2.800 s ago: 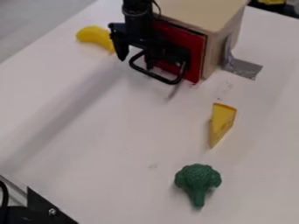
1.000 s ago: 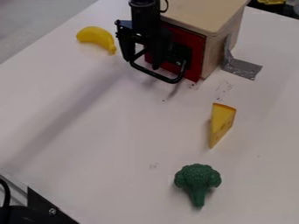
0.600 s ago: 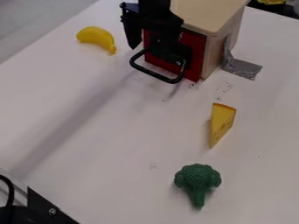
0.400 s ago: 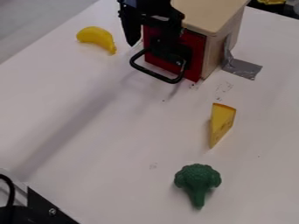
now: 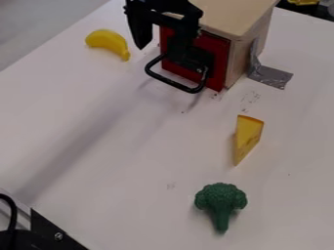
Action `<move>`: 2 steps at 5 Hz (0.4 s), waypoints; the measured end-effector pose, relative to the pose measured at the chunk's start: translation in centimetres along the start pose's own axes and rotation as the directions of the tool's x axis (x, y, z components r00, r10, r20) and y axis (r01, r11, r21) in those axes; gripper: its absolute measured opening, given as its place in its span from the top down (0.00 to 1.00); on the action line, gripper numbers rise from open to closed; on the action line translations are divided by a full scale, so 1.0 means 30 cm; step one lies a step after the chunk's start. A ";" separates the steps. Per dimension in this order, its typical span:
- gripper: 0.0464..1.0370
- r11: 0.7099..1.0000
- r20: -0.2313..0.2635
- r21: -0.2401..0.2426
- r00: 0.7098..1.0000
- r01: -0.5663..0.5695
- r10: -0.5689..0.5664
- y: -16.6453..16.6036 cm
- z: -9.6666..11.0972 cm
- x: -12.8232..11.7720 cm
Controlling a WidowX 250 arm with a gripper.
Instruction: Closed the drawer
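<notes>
Just before the wooden box (image 5: 228, 17), at its front, find the black gripper (image 5: 158, 52), hanging down from the top edge of the view. Spread well apart at the tips, with nothing gripped: see one finger out past the left edge of the box's front, the other before the front itself. Cannot tell touching from not touching for that second finger and the black handle (image 5: 171, 84).

At the box's front, see the drawer by its red face (image 5: 215, 53), close up against the wood around it and upright, partly hidden behind the gripper. Out from the box's front, notice the handle, a bent bar looped toward the open table (image 5: 98, 161).

To the left of the box, well apart from it, see the yellow banana (image 5: 106, 40), lying curved on the table. Below the box in the view, meet the yellow cheese wedge (image 5: 248, 134), its narrow end pointing away from the box; farther below the box, the green broccoli (image 5: 221, 197), stem also pointing away. Against the box's right side and onto the table, note the grey tape (image 5: 273, 76). Far from the box, at the lower left corner, glimpse black hardware (image 5: 49, 234).
</notes>
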State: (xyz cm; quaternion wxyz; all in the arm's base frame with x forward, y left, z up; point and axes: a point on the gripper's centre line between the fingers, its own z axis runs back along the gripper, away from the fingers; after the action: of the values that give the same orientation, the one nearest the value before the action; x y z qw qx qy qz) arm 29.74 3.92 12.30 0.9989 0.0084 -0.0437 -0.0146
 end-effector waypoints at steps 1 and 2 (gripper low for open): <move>0.04 1.000 -0.020 -0.009 1.000 0.013 -0.013 -0.010 0.049 -0.044; 0.04 1.000 -0.056 -0.006 0.998 0.011 -0.012 -0.010 0.071 -0.074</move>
State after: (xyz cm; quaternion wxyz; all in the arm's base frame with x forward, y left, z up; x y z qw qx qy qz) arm 27.34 3.66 14.21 0.9997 0.0060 -0.0154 -0.0202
